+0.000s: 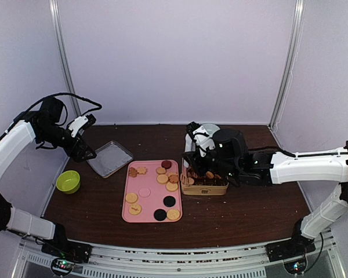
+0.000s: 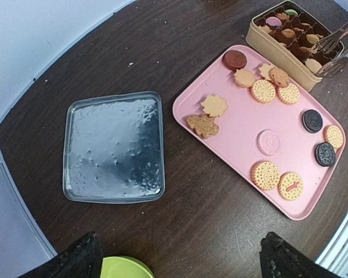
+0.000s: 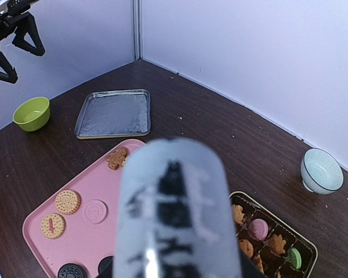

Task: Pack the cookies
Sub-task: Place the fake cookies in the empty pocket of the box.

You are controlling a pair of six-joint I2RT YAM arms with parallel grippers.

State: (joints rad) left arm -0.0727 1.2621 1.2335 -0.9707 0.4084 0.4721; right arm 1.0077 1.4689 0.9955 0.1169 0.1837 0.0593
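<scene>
Several cookies [image 1: 162, 179] [image 2: 263, 91] [image 3: 66, 201] lie on the pink tray [image 1: 127, 217] [image 2: 238, 124] [image 3: 37, 223]: tan rounds, leaf shapes, black ones, one pink, one dark red. More cookies [image 3: 258, 229] [image 2: 288, 33] fill the compartments of the gold tin [image 1: 204, 189] [image 2: 267, 49] [image 3: 309, 250]. My right gripper [image 1: 204, 161] hovers over the tin's left part, shut on metal tongs [image 3: 174, 214] [image 2: 336, 41] whose tips reach into the tin. The tongs' blurred handle hides the jaws in the right wrist view. My left gripper [image 1: 84, 147] [image 2: 182, 258] hangs open and empty at the back left.
A silver lid [image 1: 109, 157] [image 2: 114, 147] [image 3: 113, 113] lies left of the tray. A green bowl [image 1: 68, 181] [image 2: 124, 268] [image 3: 32, 113] stands near the table's left edge. A pale ribbed bowl [image 3: 321, 169] [image 1: 207, 131] sits behind the tin. Crumbs dot the dark table.
</scene>
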